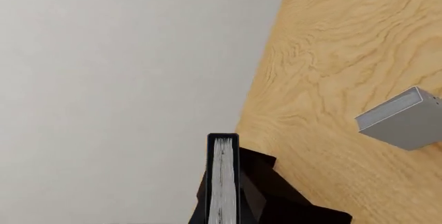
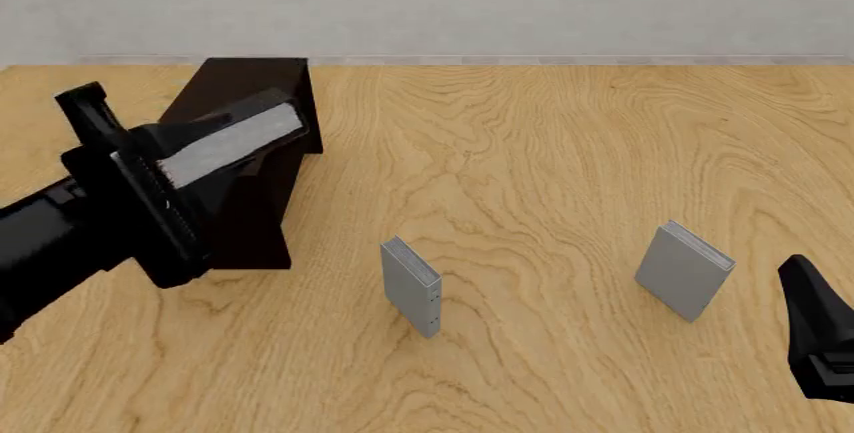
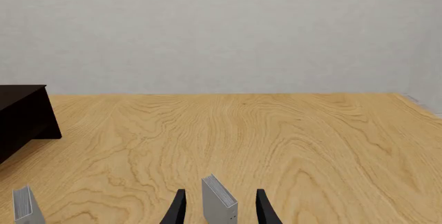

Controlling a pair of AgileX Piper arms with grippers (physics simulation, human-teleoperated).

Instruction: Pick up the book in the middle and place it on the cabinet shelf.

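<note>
The left gripper (image 2: 200, 168) is closed on the black book (image 2: 234, 143), holding it raised off the table (image 2: 561, 153) with its white page edges facing outward, in front of the dark cabinet (image 2: 254, 83) near the table's far left corner. In the left wrist view the book (image 1: 222, 177) sits edge-on between the fingers. The right gripper (image 3: 219, 208) is low at the table's near right edge, fingers parted and empty. Two grey books stand upright on the table: one (image 2: 411, 285) near the middle of the near edge, one (image 2: 683, 270) towards the right.
</note>
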